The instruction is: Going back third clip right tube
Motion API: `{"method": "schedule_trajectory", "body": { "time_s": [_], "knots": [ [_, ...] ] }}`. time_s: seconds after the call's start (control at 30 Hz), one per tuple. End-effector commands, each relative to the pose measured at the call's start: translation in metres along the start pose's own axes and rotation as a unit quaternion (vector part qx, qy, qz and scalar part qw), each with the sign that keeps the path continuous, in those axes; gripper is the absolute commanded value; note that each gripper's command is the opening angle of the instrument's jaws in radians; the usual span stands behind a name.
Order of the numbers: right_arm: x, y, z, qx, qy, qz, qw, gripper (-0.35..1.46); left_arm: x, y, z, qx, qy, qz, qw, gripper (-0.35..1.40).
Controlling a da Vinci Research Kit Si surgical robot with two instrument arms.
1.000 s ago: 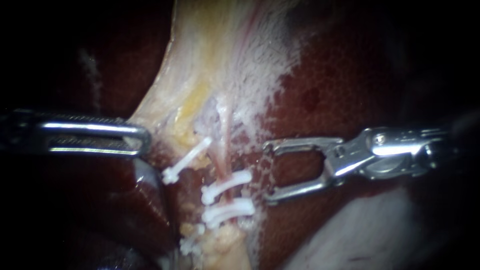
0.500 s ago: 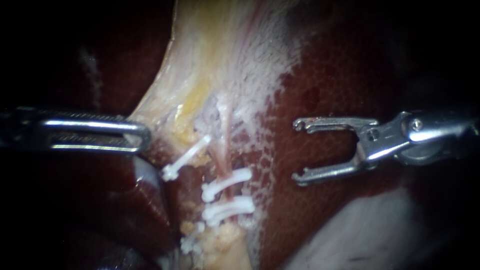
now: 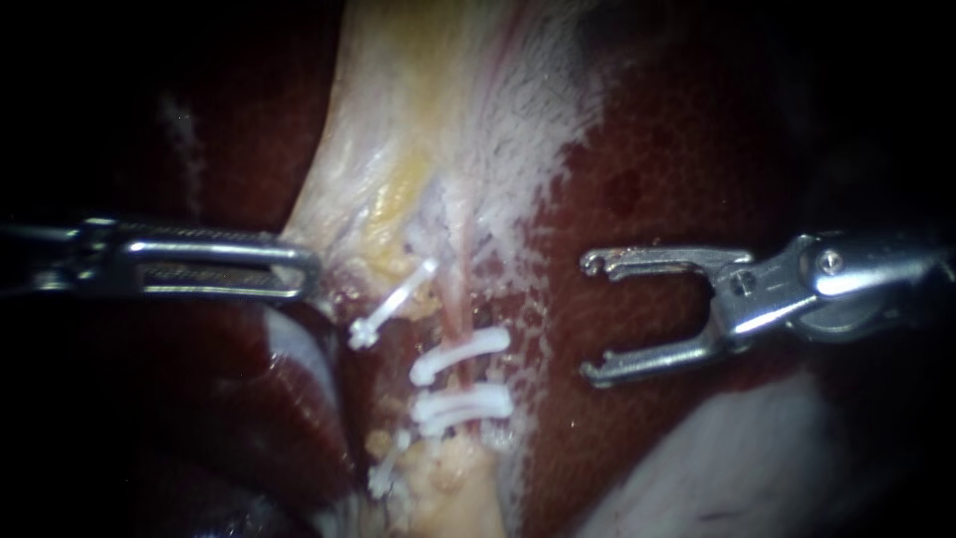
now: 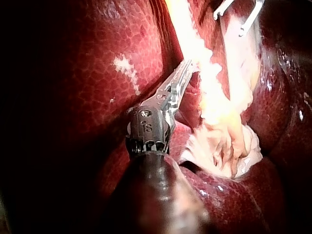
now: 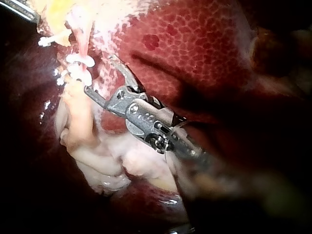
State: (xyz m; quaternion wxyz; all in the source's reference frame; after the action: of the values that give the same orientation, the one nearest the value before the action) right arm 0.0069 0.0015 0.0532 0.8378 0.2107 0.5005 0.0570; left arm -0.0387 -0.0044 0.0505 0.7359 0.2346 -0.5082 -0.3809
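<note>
- At the right of the endoscope view, the right tool (image 3: 593, 319) hangs over the dark red liver (image 3: 677, 149). Its jaws are spread wide and empty, and their hooked tips point left.
- Left of those tips, apart from them, the pink right tube (image 3: 458, 299) runs from far to near down a sheet of pale tissue (image 3: 448, 120).
- White clips cross the tube: an upper clip (image 3: 460, 354) and, nearer, a thicker lower band (image 3: 463, 405) that may be two clips lying together.
- At the left, the left tool (image 3: 299, 271) rests its tip against the edge of the pale tissue. I cannot tell whether it has hold of that tissue.
- Risk, as I judge it: the task is a withdrawal. If the right tool drifts down as it goes, a hooked tip could score the soft liver beneath it.
- Risk: any drift left instead would bring the open jaws against the clips. They could then snag a clip and pull it loose.
- Risk: if the left tool slips or pulls harder, the pale tissue shifts and strains the clipped tube.
</note>
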Motion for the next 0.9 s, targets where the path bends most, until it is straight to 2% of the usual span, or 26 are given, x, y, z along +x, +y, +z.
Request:
{"method": "schedule_trajectory", "body": {
  "time_s": [0.03, 0.27, 0.9],
  "knots": [
    [0.0, -0.0001, 0.0, 0.0, 0.0, -0.002, 1.0, 0.6, 0.0003, 0.0, 0.0003, 0.002, 0.003, -0.001, 1.0, -0.35],
    [0.0, -0.0001, -0.0001, 0.0, 0.0, -0.006, 1.0, 0.6, 0.0012, -0.0001, 0.0016, 0.008, 0.01, -0.004, 0.9999, -0.35],
    [0.0, -0.0002, -0.0002, 0.007, 0.001, -0.012, 0.9999, 0.6, 0.0012, -0.0002, 0.0016, 0.008, 0.011, -0.004, 0.9999, -0.35]
  ]
}}
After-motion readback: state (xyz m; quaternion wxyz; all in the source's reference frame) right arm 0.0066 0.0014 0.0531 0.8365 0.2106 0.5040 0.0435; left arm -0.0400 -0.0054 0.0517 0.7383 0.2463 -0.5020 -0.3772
